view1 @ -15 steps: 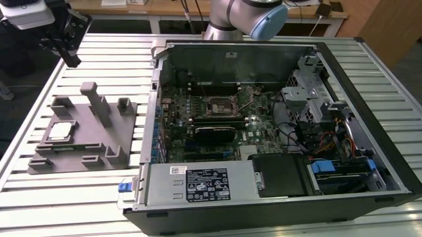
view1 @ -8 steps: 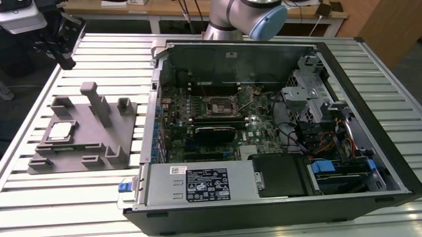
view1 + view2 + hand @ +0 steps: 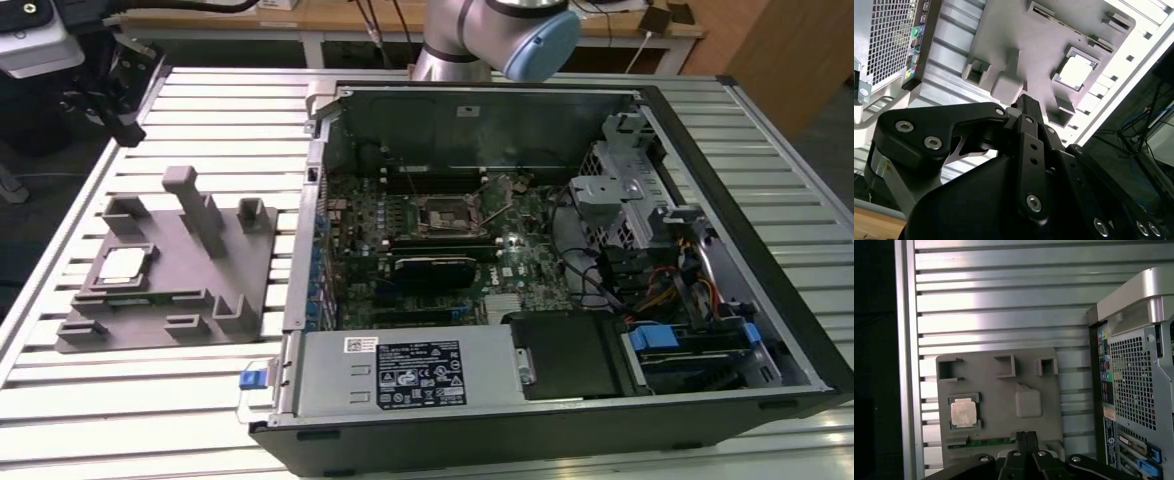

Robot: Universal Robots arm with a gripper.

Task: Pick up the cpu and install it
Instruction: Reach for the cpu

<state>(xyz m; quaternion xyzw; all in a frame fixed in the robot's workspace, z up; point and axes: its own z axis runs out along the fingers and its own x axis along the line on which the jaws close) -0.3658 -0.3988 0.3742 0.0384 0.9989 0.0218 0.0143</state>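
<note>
The cpu [image 3: 123, 264] lies flat in a square pocket of the gray holder [image 3: 174, 300]. The pocket is close to the holder's edge nearest the bench [image 3: 200, 100] edge on the exterior view's left. The holder sits on the bench beside the open computer case [image 3: 534, 250]. In both wrist views the tool [image 3: 1026, 436] [image 3: 1026, 102] hangs above the holder. Its two fingers are pressed together and hold nothing. It is apart from the cpu.

Slatted aluminium table [image 3: 200, 110] carries an open black computer case [image 3: 534, 435], laid on its side; green motherboard [image 3: 534, 265] exposed inside; silver power supply [image 3: 400, 375] at the near wall; drive cage [image 3: 627, 195] toward the exterior view's right; grey fixture plate [image 3: 174, 300] beside the case, toward the exterior view's left.
</note>
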